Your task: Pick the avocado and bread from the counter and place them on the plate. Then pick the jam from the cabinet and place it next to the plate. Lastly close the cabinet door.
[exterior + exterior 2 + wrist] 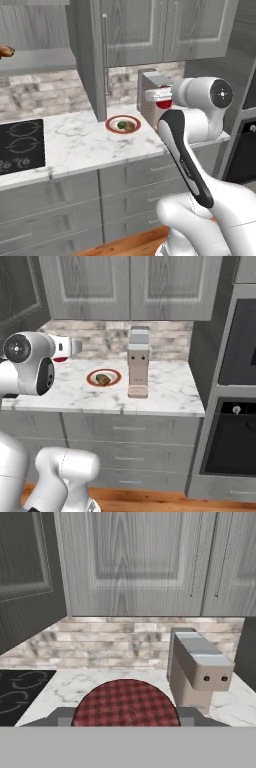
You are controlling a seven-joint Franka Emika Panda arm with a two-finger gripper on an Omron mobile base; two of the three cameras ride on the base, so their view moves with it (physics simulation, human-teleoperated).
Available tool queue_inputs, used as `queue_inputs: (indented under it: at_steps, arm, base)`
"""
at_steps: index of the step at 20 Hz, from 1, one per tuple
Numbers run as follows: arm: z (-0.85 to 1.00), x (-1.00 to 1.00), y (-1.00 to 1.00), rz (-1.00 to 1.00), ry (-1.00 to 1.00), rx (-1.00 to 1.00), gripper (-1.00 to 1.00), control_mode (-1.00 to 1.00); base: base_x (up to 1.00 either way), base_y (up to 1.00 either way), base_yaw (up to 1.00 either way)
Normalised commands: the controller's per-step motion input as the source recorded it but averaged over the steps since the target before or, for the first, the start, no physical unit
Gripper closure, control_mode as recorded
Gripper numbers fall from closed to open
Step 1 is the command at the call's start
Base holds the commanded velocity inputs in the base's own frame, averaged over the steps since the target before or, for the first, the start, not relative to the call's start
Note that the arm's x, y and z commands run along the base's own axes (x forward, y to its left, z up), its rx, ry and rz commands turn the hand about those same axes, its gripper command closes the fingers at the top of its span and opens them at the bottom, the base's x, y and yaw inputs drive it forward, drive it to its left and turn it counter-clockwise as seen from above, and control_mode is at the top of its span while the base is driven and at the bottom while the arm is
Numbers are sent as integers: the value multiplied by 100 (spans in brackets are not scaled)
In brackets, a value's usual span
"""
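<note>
The avocado (121,124) and bread (129,127) are already lying on the plate (123,118), mid-surface. The jam (126,703) is being carried clenched in the jaws above the surface; the cabinet door (96,60) is standing open.

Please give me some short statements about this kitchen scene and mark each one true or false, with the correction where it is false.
1. The plate lies on the counter. True.
2. The plate is empty. False: the avocado and the bread lie on it.
3. The gripper holds the jam between its jaws. True.
4. The jam stands on the counter beside the plate. False: it is held above the counter.
5. The cabinet door is closed. False: it stands open.
</note>
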Motion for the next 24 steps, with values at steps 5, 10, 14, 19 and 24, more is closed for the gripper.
queue_inputs:
  at_steps: [5, 10, 14, 19, 24]
  arm:
    - [0, 0, 0, 0, 0, 0, 100, 100]
    - [0, 0, 0, 0, 0, 0, 100, 100]
    - [0, 0, 0, 0, 0, 0, 100, 100]
    - [0, 0, 0, 0, 0, 0, 100, 100]
    - [-21, 17, 2, 0, 0, -3, 100, -100]
  base:
    - [27, 37, 0]
    - [46, -2, -2]
    - [44, -21, -4]
    - [50, 0, -1]
    - [17, 0, 0]
